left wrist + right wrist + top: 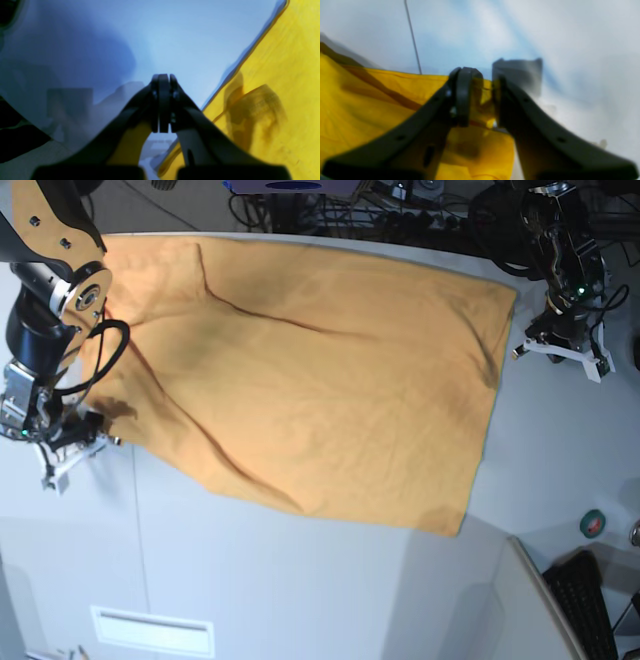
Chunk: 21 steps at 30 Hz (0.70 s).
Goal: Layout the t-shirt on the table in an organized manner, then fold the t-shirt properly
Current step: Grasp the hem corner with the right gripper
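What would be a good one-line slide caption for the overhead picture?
An orange t-shirt lies spread across a white table, with one robot hand at its edge and the other just beside it.

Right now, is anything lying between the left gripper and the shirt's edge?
No. In the base view only bare white table separates the left gripper from the t-shirt.

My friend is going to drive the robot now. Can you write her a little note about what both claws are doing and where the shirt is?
Left gripper: shut, empty, over bare table beside the t-shirt edge.
Right gripper: jaws part open astride a shirt edge; whether it grips is unclear.
T-shirt: spread fairly wide on the table, with creases and a folded-over edge near the right gripper.
Done: mostly laid out.
Left: smooth it, then fold.
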Motion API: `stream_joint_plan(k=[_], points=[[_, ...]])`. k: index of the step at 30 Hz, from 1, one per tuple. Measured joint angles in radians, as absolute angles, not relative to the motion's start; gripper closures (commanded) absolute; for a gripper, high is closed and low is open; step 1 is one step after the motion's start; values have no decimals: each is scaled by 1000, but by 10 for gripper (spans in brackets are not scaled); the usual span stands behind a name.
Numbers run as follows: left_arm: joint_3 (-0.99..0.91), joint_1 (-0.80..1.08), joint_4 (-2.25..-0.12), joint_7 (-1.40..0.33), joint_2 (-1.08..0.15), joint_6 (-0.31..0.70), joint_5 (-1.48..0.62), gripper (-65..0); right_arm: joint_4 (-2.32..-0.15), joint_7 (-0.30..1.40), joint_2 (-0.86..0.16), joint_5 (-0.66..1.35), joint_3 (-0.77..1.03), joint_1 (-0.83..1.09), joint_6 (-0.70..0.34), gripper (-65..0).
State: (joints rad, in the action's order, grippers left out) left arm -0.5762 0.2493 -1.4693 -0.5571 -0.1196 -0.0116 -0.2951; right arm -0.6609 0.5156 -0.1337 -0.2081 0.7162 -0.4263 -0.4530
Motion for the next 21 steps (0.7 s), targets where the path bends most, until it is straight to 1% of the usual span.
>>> stream_joint_plan(k=[1, 2, 3, 4, 6, 7, 14, 21], points=[[-576, 249, -1469, -557, -120, -12, -295, 0, -661, 516, -132, -208, 716, -427, -453, -212], [-576, 249, -1469, -557, -120, -12, -295, 0, -661, 515, -131, -209, 716, -427, -453, -204], [-576, 249, -1469, -557, -120, -12, -295, 0, -661, 516, -131, -209, 716, -429, -453, -183], [-576, 249, -1469, -557, -120, -12, -295, 0, -661, 516, -131, -210, 717, -429, -453, -140], [-576, 249, -1468, -557, -120, -12, -295, 0, -661, 516, -132, -210, 721, -428, -453, -24], [-576, 249, -1468, -557, -120, -12, -295, 0, -661, 516, -133, -210, 721, -426, -453, 0], [-576, 249, -1468, -557, -120, -12, -295, 0, -667, 518, -131, -210, 721, -426, -453, 0], [-572, 221, -1464, -558, -120, -14, -288, 0, -817, 569, -115, -224, 720, -410, -453, 0]])
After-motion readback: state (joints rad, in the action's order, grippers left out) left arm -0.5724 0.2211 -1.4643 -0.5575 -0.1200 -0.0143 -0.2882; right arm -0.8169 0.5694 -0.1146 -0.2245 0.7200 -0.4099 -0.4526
